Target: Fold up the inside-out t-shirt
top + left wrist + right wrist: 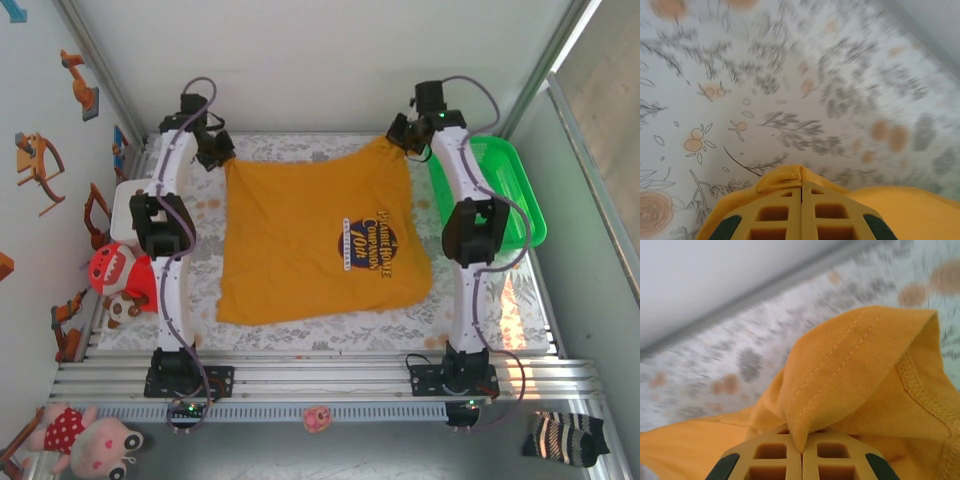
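left hand (801,189) pinching t-shirt (310,230), right hand (801,441) likewise

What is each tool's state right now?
Left tool: shut on a corner of the mustard t-shirt.
Right tool: shut on the same t-shirt's stitched hem.

Bright even daylight, blurred wrist views
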You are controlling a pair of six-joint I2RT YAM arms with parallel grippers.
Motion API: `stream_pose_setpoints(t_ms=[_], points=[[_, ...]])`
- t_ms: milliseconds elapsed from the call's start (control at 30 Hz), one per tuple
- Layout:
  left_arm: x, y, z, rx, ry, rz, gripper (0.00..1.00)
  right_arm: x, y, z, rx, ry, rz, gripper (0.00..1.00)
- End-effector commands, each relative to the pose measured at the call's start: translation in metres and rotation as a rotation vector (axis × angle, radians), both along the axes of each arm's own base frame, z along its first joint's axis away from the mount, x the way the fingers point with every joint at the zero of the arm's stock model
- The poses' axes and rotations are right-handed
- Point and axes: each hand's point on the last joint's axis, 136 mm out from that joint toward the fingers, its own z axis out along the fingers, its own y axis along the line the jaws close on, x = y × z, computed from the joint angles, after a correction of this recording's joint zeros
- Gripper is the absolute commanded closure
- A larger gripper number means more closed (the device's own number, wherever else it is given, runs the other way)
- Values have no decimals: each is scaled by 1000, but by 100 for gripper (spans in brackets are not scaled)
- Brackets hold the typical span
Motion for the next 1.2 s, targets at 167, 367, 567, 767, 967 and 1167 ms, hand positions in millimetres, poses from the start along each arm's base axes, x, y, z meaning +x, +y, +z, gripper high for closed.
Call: stream_pose_setpoints(t_ms=[167, 367, 567, 767, 967, 1167], points=[[-41, 20, 230, -152, -451, 86, 100, -72, -16, 208, 104, -398, 5, 100], [-95, 20, 300, -227, -608, 102, 100, -150, -29, 285, 113, -566, -2, 100], [-136, 24, 337, -279, -722, 133, 100, -209, -42, 329, 106, -687, -26, 100], [-151, 27, 356, -278, -766, 142, 100, -229, -43, 348, 122, -735, -23, 100], [-131, 30, 353, -275, -751, 149, 100, -217, -37, 343, 143, -718, -4, 100], [-78, 31, 310, -239, -653, 153, 100, -162, -24, 298, 161, -623, 36, 100]])
